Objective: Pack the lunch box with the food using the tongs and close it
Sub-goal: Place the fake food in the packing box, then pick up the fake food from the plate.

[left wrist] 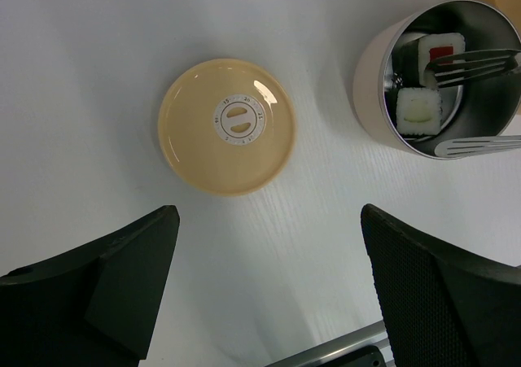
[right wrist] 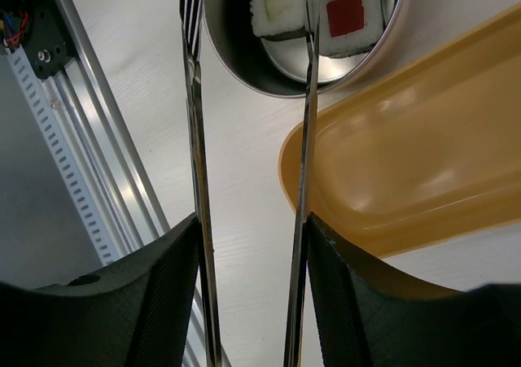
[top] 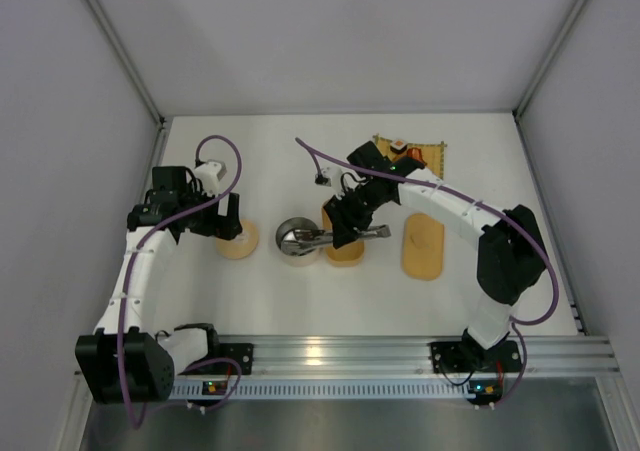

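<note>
1. Top view: right gripper [top: 345, 226] over the oblong orange-tan lunch box [top: 347, 256]; its oval lid [top: 423, 246] at 3 o'clock, round steel bowl [top: 284, 233] at 9 o'clock.
2. Left wrist: left gripper [left wrist: 267, 216] fingers [left wrist: 431, 294] spread wide.
3. Right wrist: fingers pinching slim grey metal tongs [right wrist: 195, 139]; one arm inside the bowl, between square white sushi pieces [right wrist: 350, 17].

There were two robot arms [top: 140, 261] [top: 450, 211], one pair of tongs [right wrist: 195, 139], one round metal tin [left wrist: 370, 82], two sushi pieces [right wrist: 277, 5] [right wrist: 350, 17] inside it, one round yellow lid [left wrist: 226, 127], two orange oval box halves [top: 346, 255] [top: 422, 246], and one mat [top: 432, 158].
</note>
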Controlling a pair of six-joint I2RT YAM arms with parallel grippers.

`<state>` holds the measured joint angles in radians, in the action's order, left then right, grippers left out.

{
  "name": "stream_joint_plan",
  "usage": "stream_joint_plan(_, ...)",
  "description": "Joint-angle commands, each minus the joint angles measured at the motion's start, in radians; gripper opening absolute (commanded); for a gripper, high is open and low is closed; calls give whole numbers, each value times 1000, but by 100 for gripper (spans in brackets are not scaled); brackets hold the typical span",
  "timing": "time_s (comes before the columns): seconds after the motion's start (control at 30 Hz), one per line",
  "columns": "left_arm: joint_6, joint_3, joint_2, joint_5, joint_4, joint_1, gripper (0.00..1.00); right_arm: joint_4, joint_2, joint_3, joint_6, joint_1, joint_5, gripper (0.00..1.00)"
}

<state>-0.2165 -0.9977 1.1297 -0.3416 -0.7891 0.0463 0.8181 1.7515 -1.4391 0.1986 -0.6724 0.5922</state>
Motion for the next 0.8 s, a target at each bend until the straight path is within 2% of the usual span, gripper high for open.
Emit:
stream_joint_plan(0.0,-15,-4,-24,4,2,6,98,-46,-6,-32,1,-24,26,52)
stream_joint_plan(0.2,-15,-4,-25,4,1,7,98,-33,-24,-75,4,-21,6,53)
stream_joint_plan(0.3,-15,-2,-25,4,2,6,98,-17,-49,-125,7,-6,-3,50)
stream_joint_plan(0.53,-7,-13,-28,4,4,7,98,-10,-110,-257,-40,146,-26,45)
stream_joint_plan(0.77,5,-15,-21,-5,13,7,98,-121,-124,-248,-71,312,-349,43)
